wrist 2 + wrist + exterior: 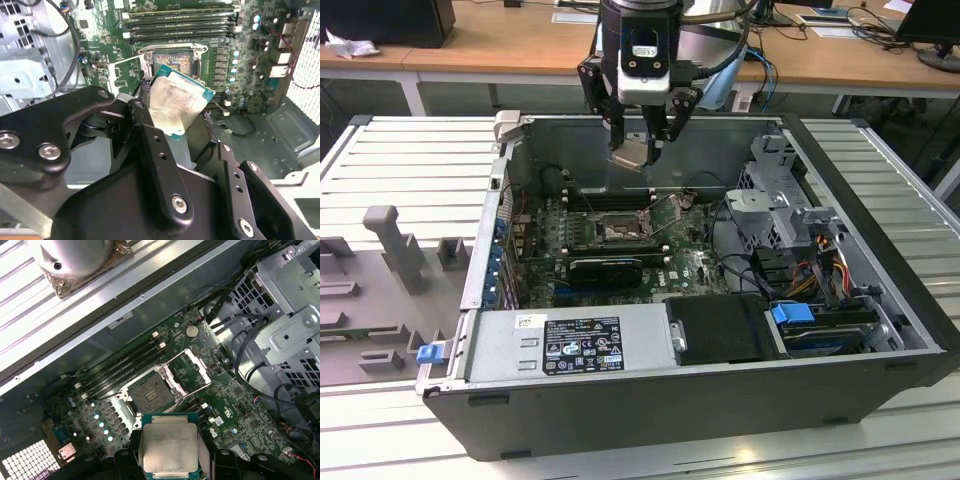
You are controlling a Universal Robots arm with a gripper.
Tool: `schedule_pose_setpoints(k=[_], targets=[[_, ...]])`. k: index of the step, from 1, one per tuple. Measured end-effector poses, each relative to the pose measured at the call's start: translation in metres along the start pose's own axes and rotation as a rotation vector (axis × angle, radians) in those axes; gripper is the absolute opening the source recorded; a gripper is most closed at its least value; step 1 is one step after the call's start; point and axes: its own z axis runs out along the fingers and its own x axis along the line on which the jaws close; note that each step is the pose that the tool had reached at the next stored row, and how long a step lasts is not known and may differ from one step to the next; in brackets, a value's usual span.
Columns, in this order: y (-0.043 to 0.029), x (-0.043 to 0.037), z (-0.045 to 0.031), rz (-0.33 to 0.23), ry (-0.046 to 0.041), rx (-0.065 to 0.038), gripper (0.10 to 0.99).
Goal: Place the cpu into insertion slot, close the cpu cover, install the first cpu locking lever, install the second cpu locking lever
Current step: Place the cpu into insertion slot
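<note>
Clamped between the fingers of the black metal gripper [638, 152] is the cpu [169, 447], a thin square chip with a pale silver top and a green edge. The chip hangs in the air at the upper middle of the exterior view, over the back of the open grey computer case [720, 400]. Lower down, in the middle of that frame, the insertion slot [151, 392], a square black socket with a metal rim, lies open on the green board [690, 265]. Beside it the cpu cover [198, 366], a thin grey steel frame, stands flipped up.
</note>
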Motion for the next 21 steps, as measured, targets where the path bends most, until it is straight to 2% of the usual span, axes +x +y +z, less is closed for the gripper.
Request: schedule_pose_setpoints(k=[5, 12, 21], targets=[[-0.0001, 0.0000, 0.0011, 0.115, -0.0098, -0.001, 0.529], [-0.0001, 0.0000, 0.0014, 0.188, -0.0156, -0.002, 0.529], [-0.0002, 0.0000, 0.0018, 0.250, -0.0205, -0.003, 0.529]])
